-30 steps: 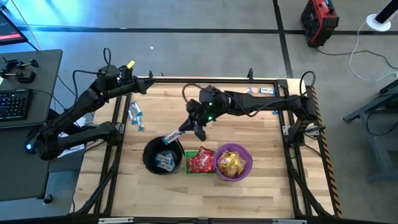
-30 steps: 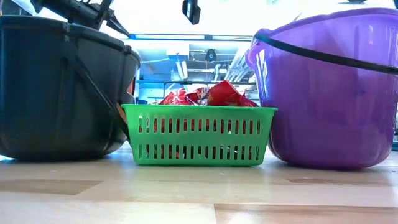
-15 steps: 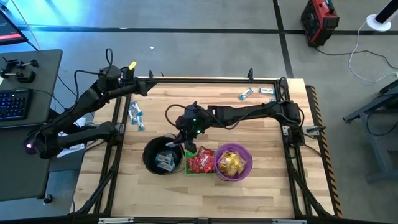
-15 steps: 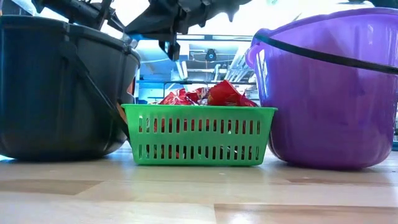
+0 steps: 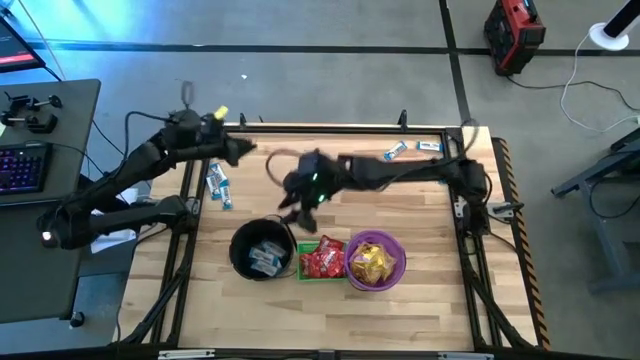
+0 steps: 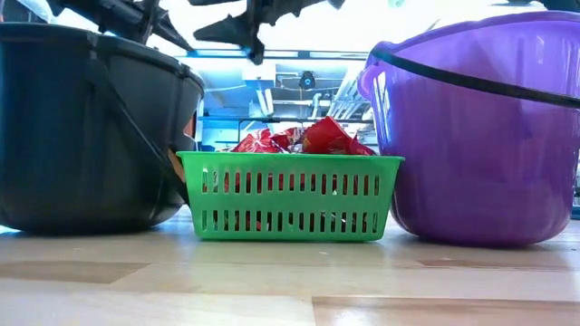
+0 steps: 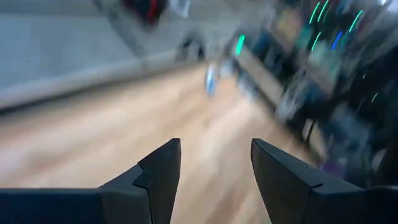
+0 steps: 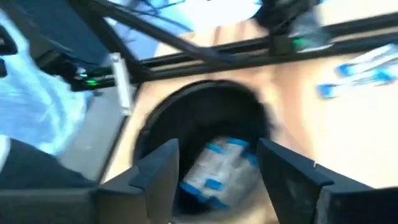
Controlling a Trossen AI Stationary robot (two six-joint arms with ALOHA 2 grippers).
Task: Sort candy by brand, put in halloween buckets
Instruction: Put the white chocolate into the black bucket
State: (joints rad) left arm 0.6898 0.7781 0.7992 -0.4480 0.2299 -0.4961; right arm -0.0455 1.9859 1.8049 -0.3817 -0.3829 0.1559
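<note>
Both grippers' fingers spread, empty: right gripper (image 5: 293,205) above black pail (image 5: 261,249), left gripper (image 5: 245,150) near blue-and-white candies (image 5: 218,186); hasty pinch risks scattering them.

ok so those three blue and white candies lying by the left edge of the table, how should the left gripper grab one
Judging from above, take the blue-and-white candy across its narrow middle, coming straight down. The three lie flat on bare wood near the table's left rail, long sides running roughly front to back, so fingers should close across the short width. The left gripper, open, hovers close by; start with the candy farthest from the rail.
</note>
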